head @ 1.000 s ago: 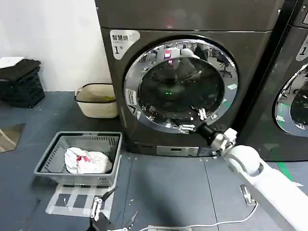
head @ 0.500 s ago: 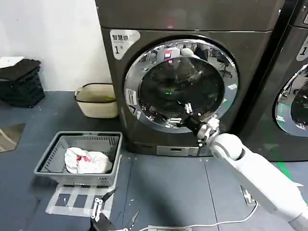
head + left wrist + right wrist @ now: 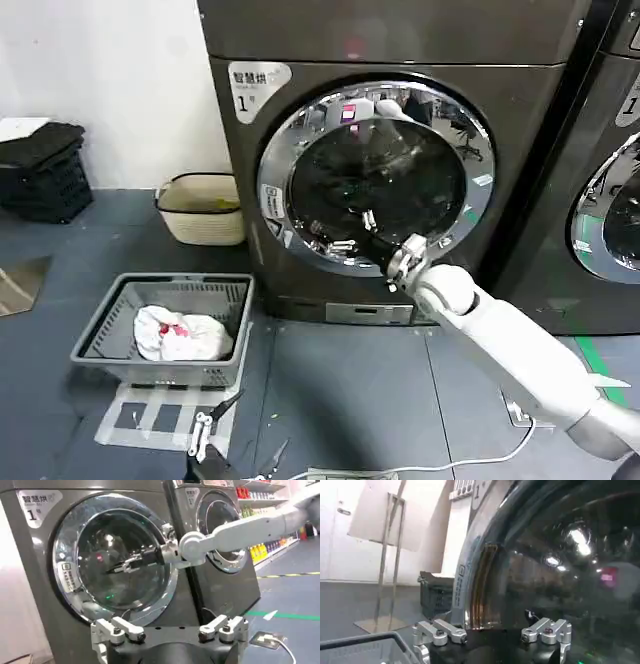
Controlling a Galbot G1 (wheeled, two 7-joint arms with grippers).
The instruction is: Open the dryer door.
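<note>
The right claw (image 3: 352, 232) hangs released, fingers spread and grasping nothing, in front of the lower part of the dark glass of the dryer door (image 3: 375, 175), which sits shut in the machine's front (whether a fingertip touches the glass I cannot tell). To do this step well, it should probably hook the chrome ring's free edge and pull outward along the hinge's arc, not straight back. The left claw (image 3: 170, 630) waits low near the floor, also released.
</note>
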